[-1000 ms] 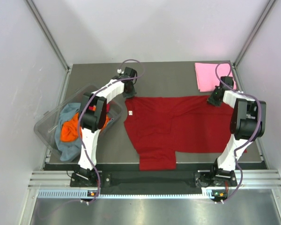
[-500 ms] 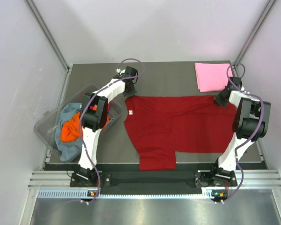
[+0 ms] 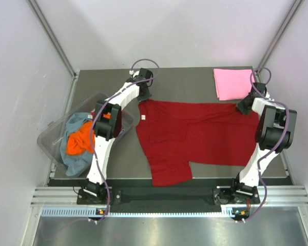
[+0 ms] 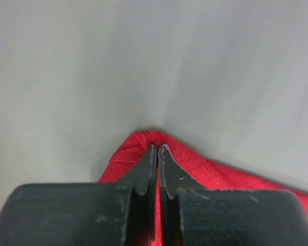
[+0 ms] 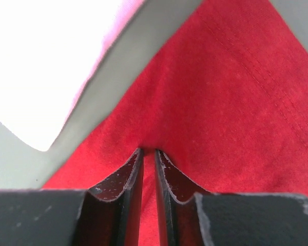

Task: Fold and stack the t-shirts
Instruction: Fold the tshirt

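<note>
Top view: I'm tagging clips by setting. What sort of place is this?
Probably a robot test booth, not a home: a dark table boxed in by plain white walls and metal posts, with the left arm and right arm bolted to a rail at its near edge.

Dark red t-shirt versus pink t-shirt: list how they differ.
The dark red t-shirt lies spread out mid-table; the pink t-shirt is folded small at the far right corner. The dark red t-shirt covers far more table than the pink t-shirt. The left gripper and right gripper have jaws shut on the dark red t-shirt's far corners; nothing grips the pink t-shirt. Both lie on the table.
</note>
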